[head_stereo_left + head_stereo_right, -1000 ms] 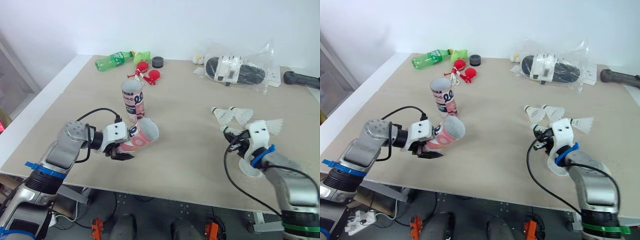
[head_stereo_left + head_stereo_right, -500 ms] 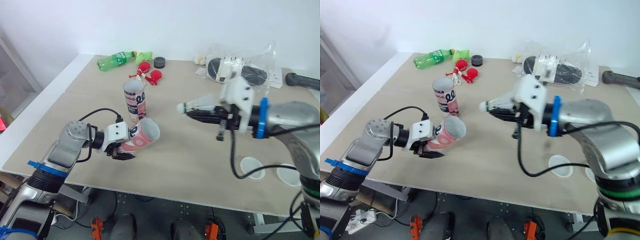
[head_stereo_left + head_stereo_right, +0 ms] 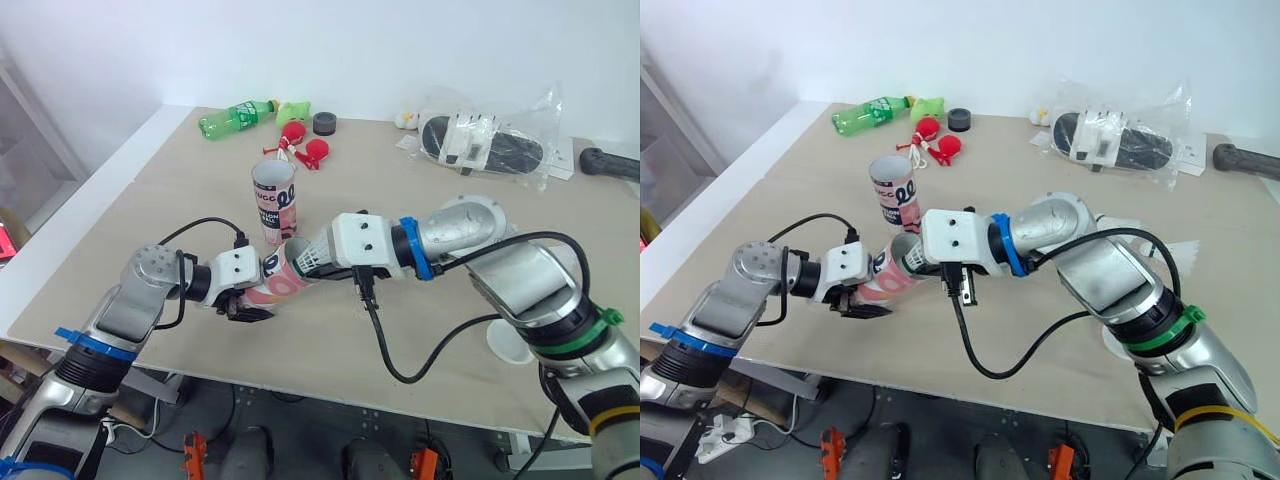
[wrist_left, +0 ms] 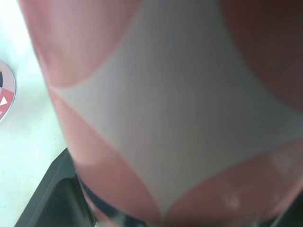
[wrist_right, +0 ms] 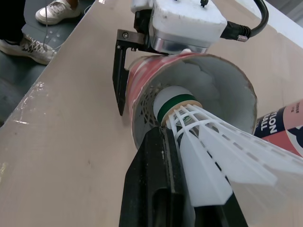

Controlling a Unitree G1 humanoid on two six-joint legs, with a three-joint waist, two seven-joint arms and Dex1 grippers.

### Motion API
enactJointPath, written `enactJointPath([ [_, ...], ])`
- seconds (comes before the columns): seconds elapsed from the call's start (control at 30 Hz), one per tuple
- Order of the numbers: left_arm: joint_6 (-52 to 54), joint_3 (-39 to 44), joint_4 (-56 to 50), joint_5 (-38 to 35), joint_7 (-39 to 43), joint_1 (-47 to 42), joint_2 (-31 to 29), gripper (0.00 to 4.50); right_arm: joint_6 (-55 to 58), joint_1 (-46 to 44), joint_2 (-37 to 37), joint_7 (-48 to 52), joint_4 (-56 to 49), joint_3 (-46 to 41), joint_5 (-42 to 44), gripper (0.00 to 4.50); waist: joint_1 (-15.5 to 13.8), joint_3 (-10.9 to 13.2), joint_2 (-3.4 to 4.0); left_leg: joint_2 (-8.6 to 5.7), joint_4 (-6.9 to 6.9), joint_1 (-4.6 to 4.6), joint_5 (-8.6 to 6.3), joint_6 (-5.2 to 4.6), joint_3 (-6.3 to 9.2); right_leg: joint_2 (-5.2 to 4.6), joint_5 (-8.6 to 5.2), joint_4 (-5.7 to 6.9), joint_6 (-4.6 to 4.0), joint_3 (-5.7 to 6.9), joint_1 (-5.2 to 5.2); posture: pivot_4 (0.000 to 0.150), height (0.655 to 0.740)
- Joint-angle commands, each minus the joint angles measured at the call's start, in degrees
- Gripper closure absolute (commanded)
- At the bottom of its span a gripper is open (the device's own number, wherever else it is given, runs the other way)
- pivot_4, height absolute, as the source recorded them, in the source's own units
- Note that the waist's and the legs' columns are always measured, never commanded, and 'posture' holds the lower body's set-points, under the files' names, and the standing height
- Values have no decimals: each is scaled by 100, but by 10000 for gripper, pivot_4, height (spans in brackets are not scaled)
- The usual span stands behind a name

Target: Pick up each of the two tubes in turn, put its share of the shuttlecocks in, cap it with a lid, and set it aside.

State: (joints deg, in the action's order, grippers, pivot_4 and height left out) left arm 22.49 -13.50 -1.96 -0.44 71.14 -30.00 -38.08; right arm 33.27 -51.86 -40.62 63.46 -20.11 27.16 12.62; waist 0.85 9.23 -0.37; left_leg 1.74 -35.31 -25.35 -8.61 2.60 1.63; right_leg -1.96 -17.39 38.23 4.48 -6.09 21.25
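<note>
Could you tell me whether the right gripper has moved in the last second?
Yes. The right gripper swung toward the robot's left, ending at the mouth of the tilted tube, beside the upright tube, holding a shuttlecock.

Head stereo pair looking down over table [image 3: 180, 170], wrist cameras close up on the same tube [image 4: 165, 118]

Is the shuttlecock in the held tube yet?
Partly in: the shuttlecock has its cork inside the tube mouth, feathers outside.

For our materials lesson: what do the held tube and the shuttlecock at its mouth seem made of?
The tube looks cardboard: glossy pink-and-white print, thin rim. The shuttlecock skirt looks white plastic: moulded slotted ribs; its head's material is unclear.
</note>
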Motion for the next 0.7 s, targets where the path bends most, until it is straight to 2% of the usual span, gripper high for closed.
enactJointPath([
  [0.03,165,-392,137,29,-7,287,49,11963,-22,-244,46,215,-81,-242,85,31181,1,0,0,0,0,0,0,0,-1,0,0,0,0,0,0,1500,7400],
  [0.13,185,-398,121,17,-34,294,48,11963,8,-281,9,337,-106,-370,151,17627,0,0,-1,-2,1,0,0,0,3,-1,1,0,1,2,-3,1500,7400],
  [0.27,193,-402,122,16,-45,294,52,11963,109,-413,-137,589,-118,-684,345,1858,0,0,0,-3,3,0,-1,0,4,-1,2,0,1,2,-4,1500,7400],
  [0.4,179,-410,151,18,-48,279,50,11963,259,-654,-341,998,8,-984,668,751,0,1,0,-2,3,0,0,0,6,-1,1,0,0,5,-3,1500,7400],
  [0.43,171,-412,161,18,-48,274,52,11963,256,-767,-368,1097,136,-998,689,4717,1,1,0,-1,2,0,0,0,5,-1,0,0,-1,5,-3,1500,7400],
  [0.47,167,-413,170,16,-49,268,57,11963,178,-914,-376,1183,347,-949,617,5976,8,1,1,-1,2,1,0,0,4,-2,1,0,-1,5,-3,1500,7400],
  [0.53,161,-418,177,17,-57,265,69,11963,-26,-1138,-319,1267,739,-808,420,12441,13,1,1,0,2,5,0,0,1,-2,0,0,-2,5,-4,1500,7400],
  [0.7,196,-435,146,13,-88,266,115,11963,-546,-1428,61,1527,1432,-339,-5,37875,17,0,1,3,3,12,1,-2,-2,-2,-2,0,-4,8,-5,1500,7400],
])
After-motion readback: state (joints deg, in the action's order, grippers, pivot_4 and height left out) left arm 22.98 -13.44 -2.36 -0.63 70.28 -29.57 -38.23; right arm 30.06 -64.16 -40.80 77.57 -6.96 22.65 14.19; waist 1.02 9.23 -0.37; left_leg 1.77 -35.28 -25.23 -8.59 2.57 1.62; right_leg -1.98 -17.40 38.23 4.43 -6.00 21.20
